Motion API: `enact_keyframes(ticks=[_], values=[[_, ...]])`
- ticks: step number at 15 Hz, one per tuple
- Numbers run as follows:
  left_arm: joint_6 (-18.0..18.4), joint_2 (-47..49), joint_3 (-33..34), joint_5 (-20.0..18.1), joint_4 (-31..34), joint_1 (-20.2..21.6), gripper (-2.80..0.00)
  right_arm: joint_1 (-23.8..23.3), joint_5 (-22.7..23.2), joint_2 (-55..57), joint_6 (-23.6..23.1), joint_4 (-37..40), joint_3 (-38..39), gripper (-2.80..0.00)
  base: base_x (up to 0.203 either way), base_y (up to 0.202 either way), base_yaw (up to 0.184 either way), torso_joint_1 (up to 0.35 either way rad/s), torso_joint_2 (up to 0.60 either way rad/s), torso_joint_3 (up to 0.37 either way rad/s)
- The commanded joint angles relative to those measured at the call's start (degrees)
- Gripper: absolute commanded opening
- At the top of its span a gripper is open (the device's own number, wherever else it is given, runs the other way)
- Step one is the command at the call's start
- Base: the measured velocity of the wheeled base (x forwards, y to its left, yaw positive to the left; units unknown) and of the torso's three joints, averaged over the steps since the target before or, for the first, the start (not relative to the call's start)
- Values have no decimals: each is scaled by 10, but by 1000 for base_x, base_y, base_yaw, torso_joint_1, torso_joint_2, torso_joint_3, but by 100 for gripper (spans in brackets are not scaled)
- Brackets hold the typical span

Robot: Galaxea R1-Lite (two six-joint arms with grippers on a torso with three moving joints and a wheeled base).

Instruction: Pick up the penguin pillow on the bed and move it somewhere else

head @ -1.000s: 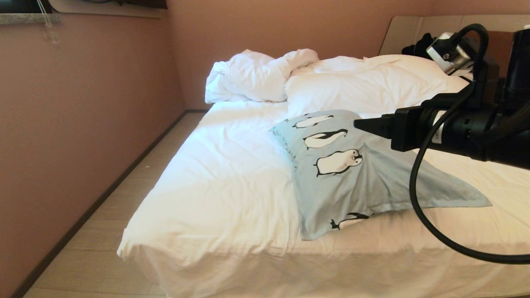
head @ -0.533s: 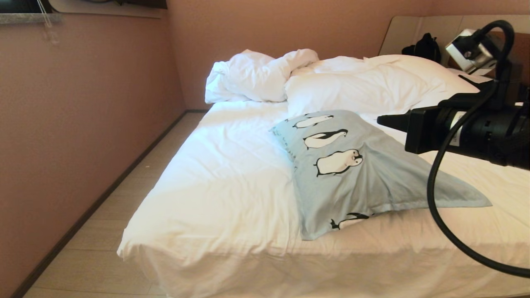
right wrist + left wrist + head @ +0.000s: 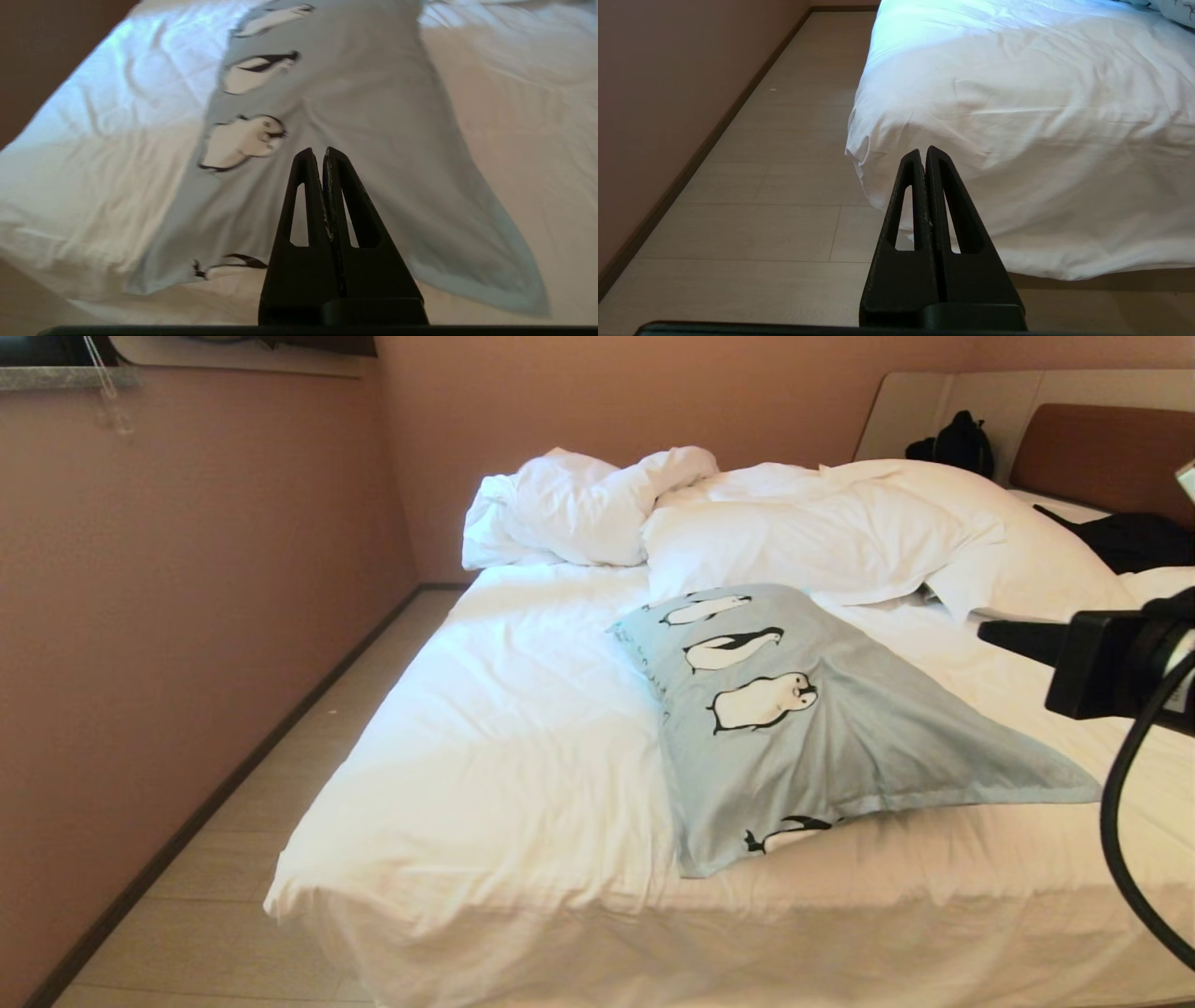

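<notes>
- Since the earlier head views the right gripper [image 3: 994, 633] has drawn back toward the right edge of the picture; a second ago it reached over the upper right edge of the penguin pillow [image 3: 794, 728], and now only its tip and a black cable [image 3: 1120, 859] show there.
- With the arm withdrawn, the brown headboard [image 3: 1102, 453] and a dark garment [image 3: 1134, 539] lying near it show, where the arm hid them before.
- The penguin pillow itself lies where it lay in the earlier frames, and so does the bedding.
- The right gripper's two fingers [image 3: 308, 186] are pressed together with nothing between them; it hangs above the pillow, apart from the fabric.
- The left gripper [image 3: 923, 156] is also closed and empty, held low beside the near corner of the bed [image 3: 1017, 116], above the pale floor [image 3: 761, 186].
- The pillow rests on the white sheet toward the near side of the bed, print face up.
- Its long axis runs diagonally, from the far end by the white pillows [image 3: 822, 523] toward the near edge of the mattress.
- One flat flanged corner points out to the right across the sheet.
- The penguins appear to lie sideways, heads toward the right, though the print is small.
- A rumpled white duvet [image 3: 579, 504] is bunched at the far left of the bed.
</notes>
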Motion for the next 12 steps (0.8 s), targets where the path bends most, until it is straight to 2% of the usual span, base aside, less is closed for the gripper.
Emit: enact_keyframes(ticks=[1, 4, 8, 12], values=[[-1, 0, 1, 0, 0, 0, -280, -54, -3, -51, 8, -1, 45, -280, 0, 0, 0, 0, 0, 0], [0, 0, 1, 0, 0, 0, -280, -116, -46, -116, 8, -1, 96, -280, 0, 0, 0, 0, 0, 0], [0, 0, 1, 0, 0, 0, -280, -127, -103, -236, 3, 2, 154, -280, 0, 0, 0, 0, 0, 0], [0, 0, 1, 0, 0, 0, -280, -127, -170, -342, -9, 52, 176, -280, 0, 0, 0, 0, 0, 0]])
